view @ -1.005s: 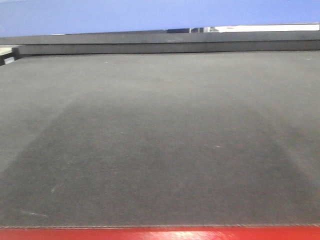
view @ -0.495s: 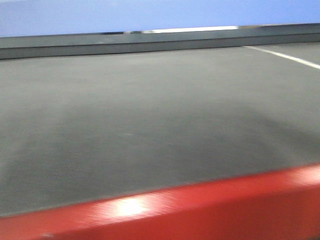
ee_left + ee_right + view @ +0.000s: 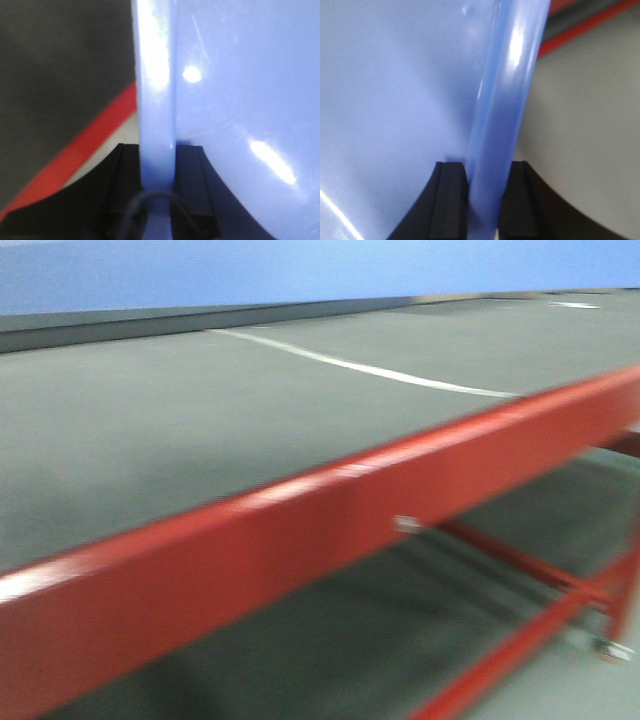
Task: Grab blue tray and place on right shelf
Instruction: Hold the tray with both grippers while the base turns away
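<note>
I've got the left jaws clenched on the blue tray [image 3: 240, 100], its rolled rim pinched between the black pads. The right jaws are grasping the opposite rim the same way. The tray hangs between my two wrists, lifted off the counter [image 3: 150, 430], and its blue fills the top of my blurred front view. The counter's red rail [image 3: 300, 530] cuts diagonally across, near me.
</note>
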Motion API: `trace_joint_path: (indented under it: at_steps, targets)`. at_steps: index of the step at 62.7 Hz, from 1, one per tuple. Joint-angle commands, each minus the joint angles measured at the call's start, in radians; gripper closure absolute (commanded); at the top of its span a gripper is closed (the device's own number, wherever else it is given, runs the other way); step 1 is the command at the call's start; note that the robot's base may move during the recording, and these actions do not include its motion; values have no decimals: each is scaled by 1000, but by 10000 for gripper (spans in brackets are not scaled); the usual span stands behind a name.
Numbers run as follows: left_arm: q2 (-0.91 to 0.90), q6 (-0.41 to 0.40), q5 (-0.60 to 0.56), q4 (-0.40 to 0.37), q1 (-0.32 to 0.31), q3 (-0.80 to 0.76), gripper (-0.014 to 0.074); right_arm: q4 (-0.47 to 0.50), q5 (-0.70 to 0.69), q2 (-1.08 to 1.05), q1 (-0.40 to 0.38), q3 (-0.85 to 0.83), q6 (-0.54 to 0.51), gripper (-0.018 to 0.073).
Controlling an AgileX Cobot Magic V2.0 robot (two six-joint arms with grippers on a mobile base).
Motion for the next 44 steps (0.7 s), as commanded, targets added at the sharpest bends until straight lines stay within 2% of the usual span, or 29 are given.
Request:
trace_joint_path:
  at_steps: [1,44]
  targets:
    - [-34,20,109,60,1,-25,645,-68,-24,-29,-7,-39,-27,503]
    - [-34,20,109,60,1,-25,645,-68,-23,-29,-7,-39,-27,503]
